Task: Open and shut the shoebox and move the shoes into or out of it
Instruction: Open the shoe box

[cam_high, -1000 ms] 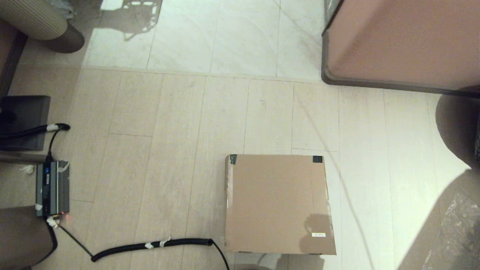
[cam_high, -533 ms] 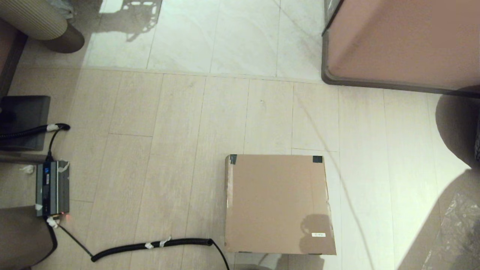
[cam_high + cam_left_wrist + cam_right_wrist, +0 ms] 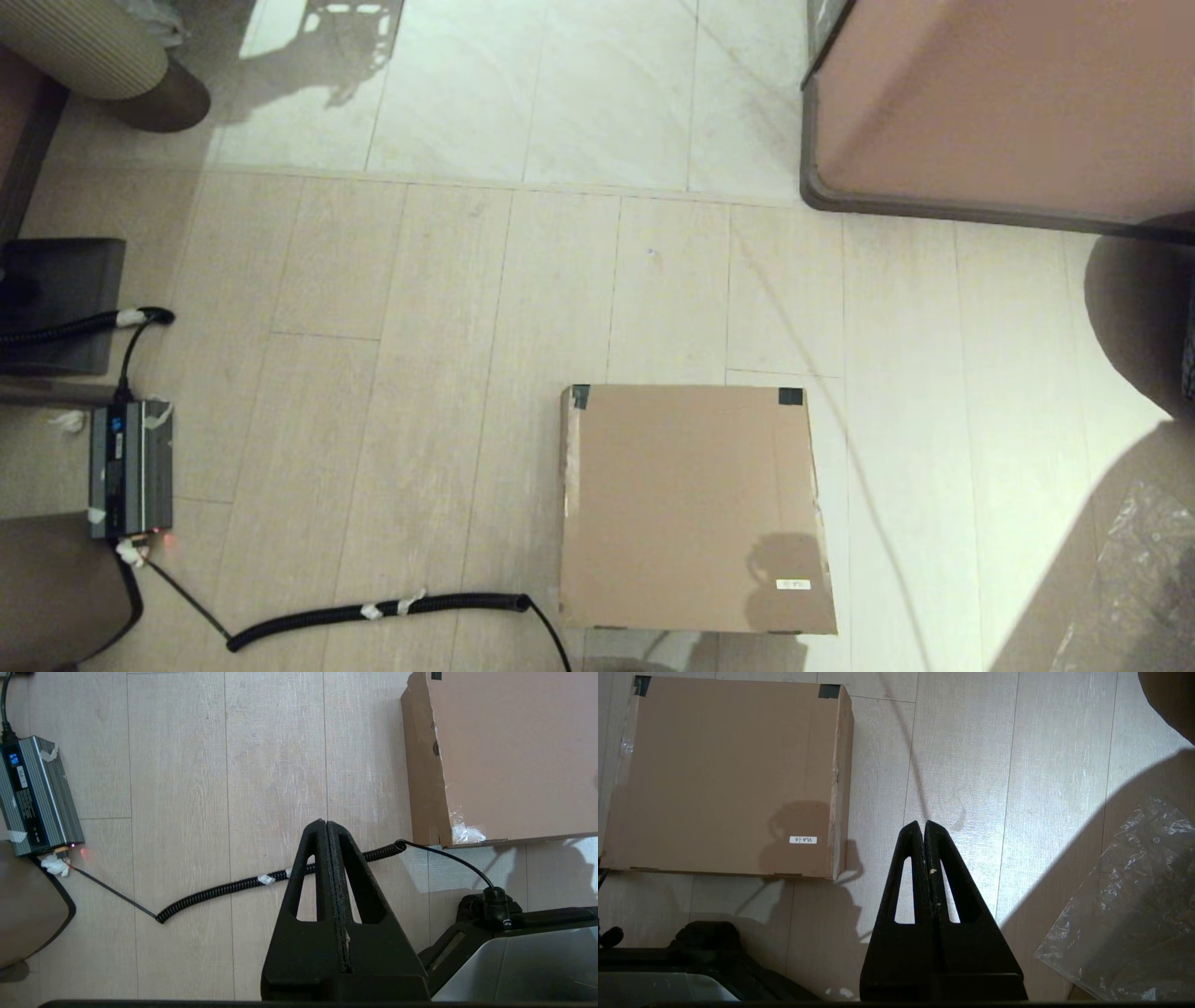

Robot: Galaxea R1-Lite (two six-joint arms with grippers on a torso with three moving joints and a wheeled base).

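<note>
Both our left gripper (image 3: 326,823) and right gripper (image 3: 923,823) are pressed together, empty, above the floor (image 3: 420,373); the shut cardboard shoebox (image 3: 691,504) looks light and stiff, so we'd lift its lid's near edge.

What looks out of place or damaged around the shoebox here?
The shoebox lid is closed, but its near left corner is torn and scuffed white. A coiled black cable trails across the floor right up to that corner.
</note>
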